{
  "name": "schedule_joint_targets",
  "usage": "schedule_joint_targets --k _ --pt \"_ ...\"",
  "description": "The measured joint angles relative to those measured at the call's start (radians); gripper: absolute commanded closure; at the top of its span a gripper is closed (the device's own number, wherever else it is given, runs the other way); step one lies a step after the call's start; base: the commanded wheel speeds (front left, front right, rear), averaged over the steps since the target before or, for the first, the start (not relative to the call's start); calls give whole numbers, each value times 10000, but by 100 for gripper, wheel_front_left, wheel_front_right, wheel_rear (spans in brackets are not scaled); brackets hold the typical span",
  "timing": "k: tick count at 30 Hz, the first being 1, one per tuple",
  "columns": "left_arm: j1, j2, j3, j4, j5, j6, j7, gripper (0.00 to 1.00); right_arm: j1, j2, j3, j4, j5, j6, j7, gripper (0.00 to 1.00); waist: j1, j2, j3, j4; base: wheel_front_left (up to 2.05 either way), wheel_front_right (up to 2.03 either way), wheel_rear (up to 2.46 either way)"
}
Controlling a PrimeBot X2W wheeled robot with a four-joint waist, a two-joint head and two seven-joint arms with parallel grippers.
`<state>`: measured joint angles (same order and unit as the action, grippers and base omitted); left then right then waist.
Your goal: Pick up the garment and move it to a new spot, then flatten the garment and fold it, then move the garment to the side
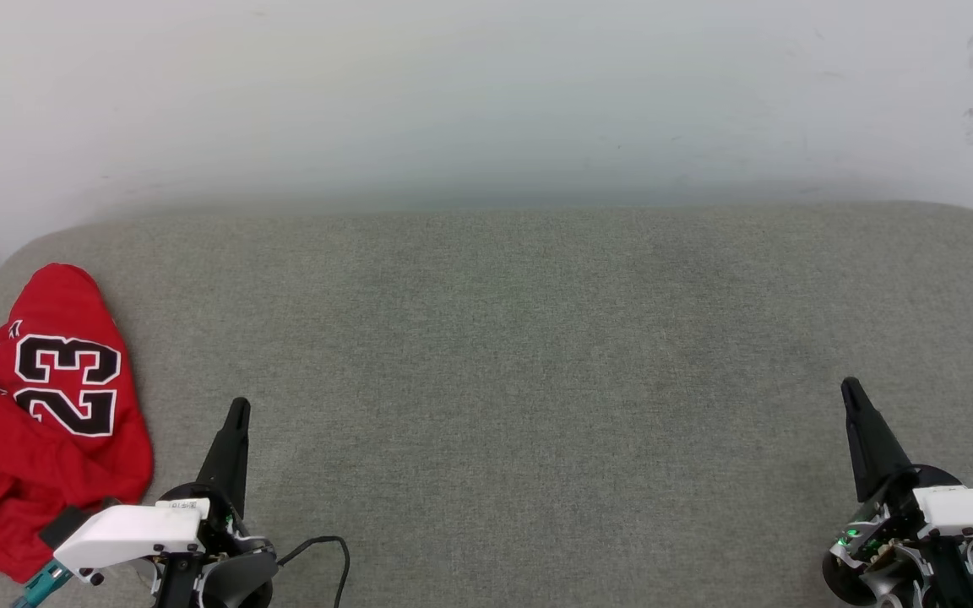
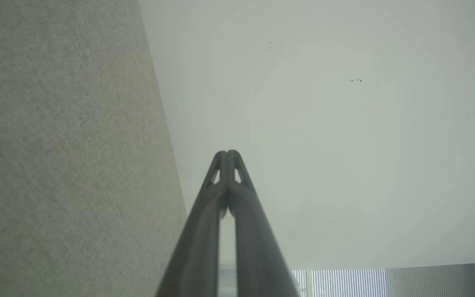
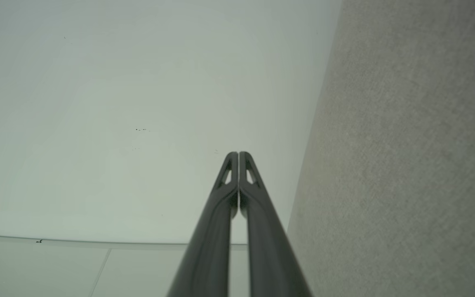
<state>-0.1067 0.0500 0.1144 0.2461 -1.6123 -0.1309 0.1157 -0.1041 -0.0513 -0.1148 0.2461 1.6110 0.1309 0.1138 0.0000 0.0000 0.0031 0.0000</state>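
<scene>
The garment (image 1: 47, 414), a red jersey with a black white-edged "23" facing up and a bit of white striped sleeve at its left, lies crumpled at the far left of the grey cushion (image 1: 503, 355). My left gripper (image 1: 238, 408) is shut just right of it, near the front edge, apart from the cloth. In the left wrist view its fingertips (image 2: 226, 154) meet with nothing between them. My right gripper (image 1: 850, 388) is shut at the lower right, far from the garment; its closed tips (image 3: 238, 154) point at the wall.
A pale wall (image 1: 486, 93) rises directly behind the cushion. A black cable (image 1: 326, 545) loops by the left wrist. The cushion's wide grey middle lies between the two grippers. Window blinds (image 2: 386, 282) appear low in the left wrist view.
</scene>
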Motion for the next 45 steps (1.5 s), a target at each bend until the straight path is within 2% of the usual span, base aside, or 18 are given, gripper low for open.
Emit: schedule_joint_targets --k 26,27,31,45 --pt "0 0 0 0 0 0 0 100 0 0 0 0 0 0 0 100 0 0 0 0 0 0 0" --pt "10 -4 -4 19 2 0 0 0 12 2 0 17 -2 0 0 0 0 0 0 0 0 0 0" --pt "247 -23 -115 236 0 17 -52 0 276 13 10 201 -2 -4 -48 0 0 0 2 -1 0 0 0" --pt "99 -23 -874 -299 209 17 -757 0 293 -13 339 -495 -376 -4 -696 0 0 0 12 20 0 0 0"
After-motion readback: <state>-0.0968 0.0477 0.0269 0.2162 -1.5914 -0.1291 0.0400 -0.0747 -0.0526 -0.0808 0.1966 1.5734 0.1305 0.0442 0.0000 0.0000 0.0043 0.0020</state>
